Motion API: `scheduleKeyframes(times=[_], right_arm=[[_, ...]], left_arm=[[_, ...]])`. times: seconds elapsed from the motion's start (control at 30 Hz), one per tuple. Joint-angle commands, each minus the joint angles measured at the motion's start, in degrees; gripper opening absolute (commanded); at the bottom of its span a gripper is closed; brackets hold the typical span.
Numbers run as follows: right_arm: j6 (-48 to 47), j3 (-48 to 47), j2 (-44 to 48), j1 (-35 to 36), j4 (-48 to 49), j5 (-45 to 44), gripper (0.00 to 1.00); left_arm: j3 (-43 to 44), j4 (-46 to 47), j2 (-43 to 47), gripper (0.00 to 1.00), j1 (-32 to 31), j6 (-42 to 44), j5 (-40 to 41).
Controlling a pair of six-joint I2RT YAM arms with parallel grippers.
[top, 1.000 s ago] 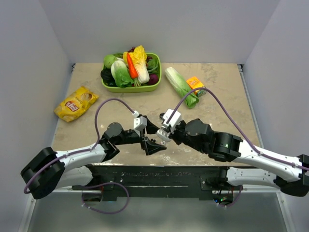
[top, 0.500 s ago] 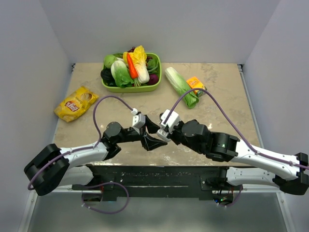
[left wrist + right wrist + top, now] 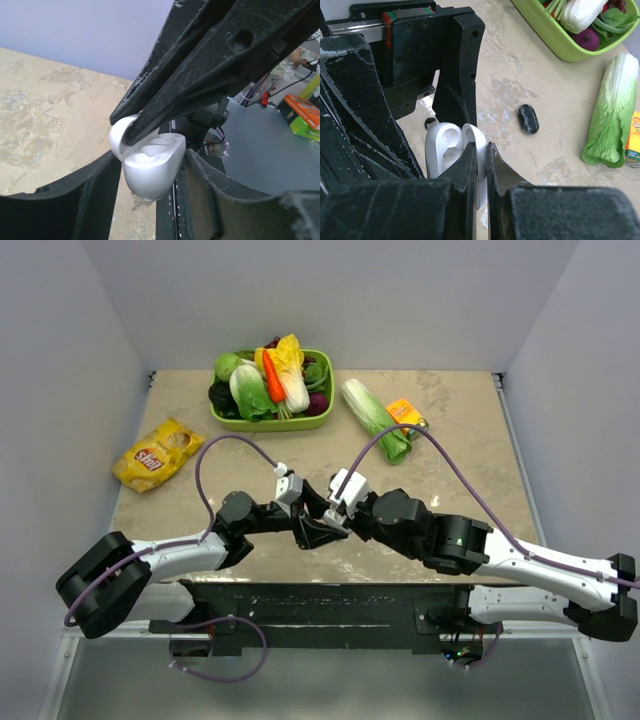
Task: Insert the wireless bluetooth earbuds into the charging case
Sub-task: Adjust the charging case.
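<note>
On the yellow chip bag [image 3: 157, 454] a red round logo is seen; its lettering reads "Lay's". Print on the orange box [image 3: 404, 413] is not legible.

Beige marbled tabletop [image 3: 470, 400] between pale lavender walls [image 3: 400, 300]

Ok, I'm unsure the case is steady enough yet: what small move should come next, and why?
Probably close the left claw firmly on the body of the white case. Its fingers flank the body, but whether they pinch it is unclear, and the right claw grips only the open lid. A two-sided hold would likely steady the case before anything goes in.
</note>
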State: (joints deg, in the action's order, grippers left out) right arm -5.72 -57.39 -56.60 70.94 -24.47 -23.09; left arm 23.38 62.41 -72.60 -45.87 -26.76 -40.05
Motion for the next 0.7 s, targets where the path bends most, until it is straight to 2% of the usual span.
scheduleKeyframes(times=[0.0,0.07,0.13,0.3,0.43,0.57,0.67], right_arm=[[0.0,0.34,-0.27,0.43,2.14,-0.55,0.0],[0.0,0.43,-0.35,0.43,2.23,-0.55,0.0],[0.0,0.43,-0.35,0.43,2.23,-0.64,0.0],[0.09,0.52,-0.35,0.52,2.41,-0.9,0.0],[0.0,0.61,-0.27,0.52,2.67,-0.9,0.0],[0.09,0.61,-0.35,0.52,2.67,-0.73,0.0],[0.09,0.7,-0.09,0.52,2.67,-0.64,0.0]], left_arm=[[2.64,5.26,-0.35,0.49,0.51,-0.57,-1.43],[2.64,5.35,-0.61,0.43,0.43,-0.57,-1.87],[2.47,5.53,-0.79,0.43,0.51,-0.74,-1.96],[2.02,6.67,-1.32,0.62,0.52,-1.71,-2.57],[1.67,7.28,-1.67,0.63,0.52,-1.98,-2.57],[1.94,7.55,-2.37,0.51,0.52,-2.06,-3.01],[2.02,7.99,-3.16,0.36,0.52,-2.33,-3.63]])
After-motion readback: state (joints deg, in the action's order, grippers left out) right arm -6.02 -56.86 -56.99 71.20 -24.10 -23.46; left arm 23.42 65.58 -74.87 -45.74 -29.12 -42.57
